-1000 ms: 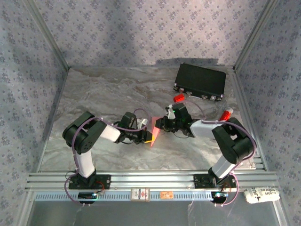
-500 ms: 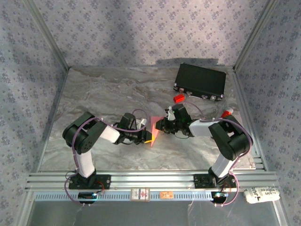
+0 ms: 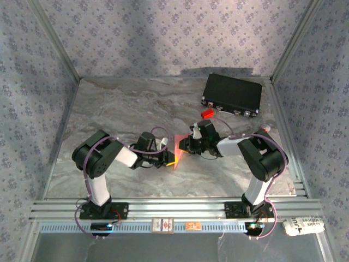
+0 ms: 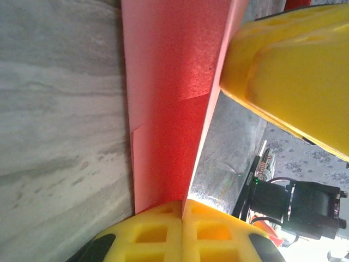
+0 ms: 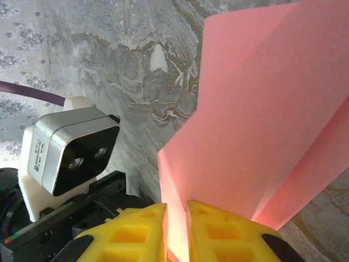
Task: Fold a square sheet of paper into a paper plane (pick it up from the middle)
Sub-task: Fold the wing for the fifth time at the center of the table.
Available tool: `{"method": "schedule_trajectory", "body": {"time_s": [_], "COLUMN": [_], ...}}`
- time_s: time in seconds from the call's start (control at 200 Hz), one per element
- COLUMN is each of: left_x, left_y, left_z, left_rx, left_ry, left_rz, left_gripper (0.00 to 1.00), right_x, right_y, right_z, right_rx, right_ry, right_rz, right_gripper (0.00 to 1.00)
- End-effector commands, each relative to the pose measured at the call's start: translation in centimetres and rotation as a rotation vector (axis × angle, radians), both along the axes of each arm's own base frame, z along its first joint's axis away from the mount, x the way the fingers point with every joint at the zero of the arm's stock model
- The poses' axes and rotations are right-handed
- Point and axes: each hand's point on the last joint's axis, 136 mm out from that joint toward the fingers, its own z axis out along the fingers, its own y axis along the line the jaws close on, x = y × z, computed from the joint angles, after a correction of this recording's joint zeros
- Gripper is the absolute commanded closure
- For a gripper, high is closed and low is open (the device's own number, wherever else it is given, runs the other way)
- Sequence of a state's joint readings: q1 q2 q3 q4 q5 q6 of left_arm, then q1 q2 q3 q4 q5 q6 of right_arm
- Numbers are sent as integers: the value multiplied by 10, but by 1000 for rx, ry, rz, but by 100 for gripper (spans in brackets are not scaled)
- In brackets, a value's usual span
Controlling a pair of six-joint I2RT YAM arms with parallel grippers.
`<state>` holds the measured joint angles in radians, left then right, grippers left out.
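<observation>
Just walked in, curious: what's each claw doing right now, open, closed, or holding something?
Left gripper: closed on the pink paper.
Right gripper: closed on the same pink paper.

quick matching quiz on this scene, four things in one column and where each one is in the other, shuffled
1 salmon-pink paper sheet
2 black rectangular case
3 small red block
4 white printed packet

a just in front of the case
b pinched by left gripper and right gripper
c far right corner of the marble table
d near right, past the table's front edge

Pairs: 1-b, 2-c, 3-a, 4-d
</observation>
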<state>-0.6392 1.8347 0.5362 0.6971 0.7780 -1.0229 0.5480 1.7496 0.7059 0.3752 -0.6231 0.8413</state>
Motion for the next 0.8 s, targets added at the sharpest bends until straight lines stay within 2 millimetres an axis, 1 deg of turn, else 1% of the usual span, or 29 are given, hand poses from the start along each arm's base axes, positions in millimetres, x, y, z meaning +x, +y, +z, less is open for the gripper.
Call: {"method": "schedule_trajectory", "body": {"time_s": [0.0,0.19,0.52,0.705,0.795], "left_x": [-1,-2,-4,-5,-5], "left_y": [25,23,16,16,16], "left_z": [-34,-35,-36,-41,-43], "left_rx": [114,109,103,121,129], "left_ry": [83,97,108,121,131], "left_rz": [89,75,8,-6,-4], "left_gripper": [100,100,100,100,100], "right_x": [4,4,0,-4,-4], "right_y": [5,5,4,9,11], "right_z": [1,1,20,21,17], "right_rx": [19,24,39,45,32], "right_ry": [5,11,-36,-36,-21], "right_rz": [13,13,16,44,47], "right_gripper": [83,82,82,82,82]}}
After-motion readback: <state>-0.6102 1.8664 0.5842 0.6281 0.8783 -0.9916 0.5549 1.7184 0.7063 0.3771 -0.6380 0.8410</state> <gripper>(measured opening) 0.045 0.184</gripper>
